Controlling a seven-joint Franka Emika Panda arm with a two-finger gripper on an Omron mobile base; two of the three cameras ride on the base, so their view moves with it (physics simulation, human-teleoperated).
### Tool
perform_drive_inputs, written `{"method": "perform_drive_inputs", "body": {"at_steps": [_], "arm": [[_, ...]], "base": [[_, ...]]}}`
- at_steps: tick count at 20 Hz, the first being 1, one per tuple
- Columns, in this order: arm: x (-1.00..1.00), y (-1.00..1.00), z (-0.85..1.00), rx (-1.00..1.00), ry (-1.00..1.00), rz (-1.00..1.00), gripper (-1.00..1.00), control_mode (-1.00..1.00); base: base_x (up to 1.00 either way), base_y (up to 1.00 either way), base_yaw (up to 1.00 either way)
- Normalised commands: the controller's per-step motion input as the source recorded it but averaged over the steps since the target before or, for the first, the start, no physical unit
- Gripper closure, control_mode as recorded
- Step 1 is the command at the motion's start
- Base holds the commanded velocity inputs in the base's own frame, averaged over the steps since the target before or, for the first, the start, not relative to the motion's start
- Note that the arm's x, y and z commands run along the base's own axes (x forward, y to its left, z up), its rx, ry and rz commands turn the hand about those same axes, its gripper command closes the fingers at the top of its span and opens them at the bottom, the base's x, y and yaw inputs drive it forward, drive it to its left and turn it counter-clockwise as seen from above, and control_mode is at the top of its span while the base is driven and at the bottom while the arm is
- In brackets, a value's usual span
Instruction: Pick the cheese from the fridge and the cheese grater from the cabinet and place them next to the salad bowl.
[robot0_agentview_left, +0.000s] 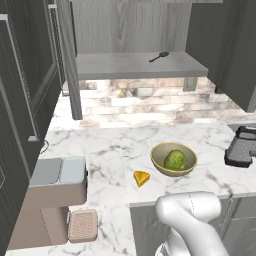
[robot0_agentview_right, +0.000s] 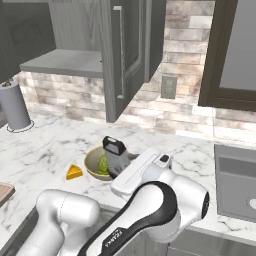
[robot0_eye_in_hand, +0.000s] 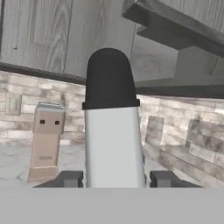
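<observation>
My gripper is shut on the cheese grater, a silver tapered box with a black top handle that stands upright between the fingers. In the right base view the cheese grater hangs at the gripper, right in front of the salad bowl. The tan salad bowl holds a green lettuce ball and sits on the marble counter. The yellow-orange cheese wedge lies on the counter just left of the bowl, also seen as the cheese. The cabinet above stands open.
A small black spoon lies on the cabinet shelf. A tan coffee machine sits at the counter's left, a paper towel roll further back. An open cabinet door hangs over the counter. A sink is at the right.
</observation>
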Motion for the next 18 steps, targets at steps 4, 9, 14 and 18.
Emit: {"method": "perform_drive_inputs", "body": {"at_steps": [4, 9, 14, 18], "arm": [[0.38, -0.03, -0.23, 0.0, 0.11, 0.0, 1.0, -1.0], [0.23, -0.03, -0.22, 0.0, 0.01, 0.03, 1.0, -1.0], [0.14, -0.08, -0.23, 0.0, 0.0, 0.04, 1.0, -1.0], [0.13, -0.15, -0.26, 0.0, 0.0, 0.05, 1.0, -1.0]], "base": [[0.0, 0.0, 0.0], [0.0, 0.0, 0.0], [0.0, 0.0, 0.0], [0.0, 0.0, 0.0]]}}
